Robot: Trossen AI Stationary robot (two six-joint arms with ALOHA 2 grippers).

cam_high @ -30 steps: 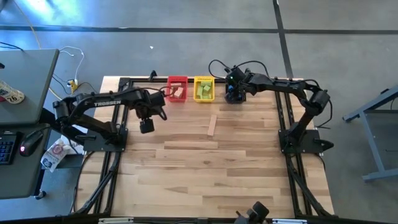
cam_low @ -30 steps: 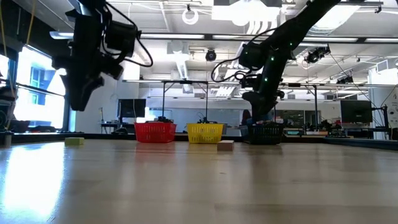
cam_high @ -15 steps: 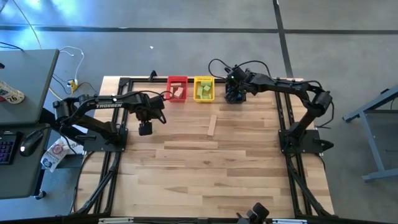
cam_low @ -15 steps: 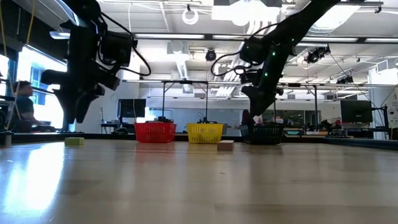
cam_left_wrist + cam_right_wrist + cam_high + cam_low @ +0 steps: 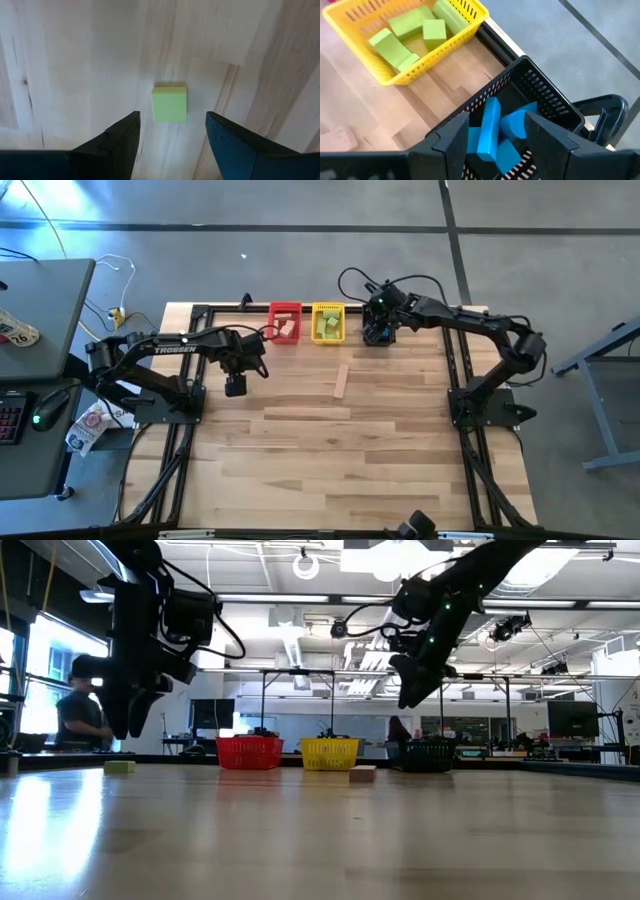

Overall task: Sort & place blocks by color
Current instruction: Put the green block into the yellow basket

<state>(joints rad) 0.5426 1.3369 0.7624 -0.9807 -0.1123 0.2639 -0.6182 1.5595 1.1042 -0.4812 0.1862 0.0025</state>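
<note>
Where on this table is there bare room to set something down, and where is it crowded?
The wide stretch of table nearer than the wood bar is bare. It is crowded along the far edge: the red bin, yellow bin and black bin, with the right gripper above the last.

My table (image 5: 330,450) is pale wood planks on a grey concrete floor (image 5: 300,240) crossed by dark seams. A grey desk (image 5: 40,330) stands off to my left. Across the tabletop I look into a big hall: white ceiling pipes (image 5: 300,615), a bright window (image 5: 60,680), dark screens (image 5: 570,720), and a person (image 5: 85,715) by that window.
</note>
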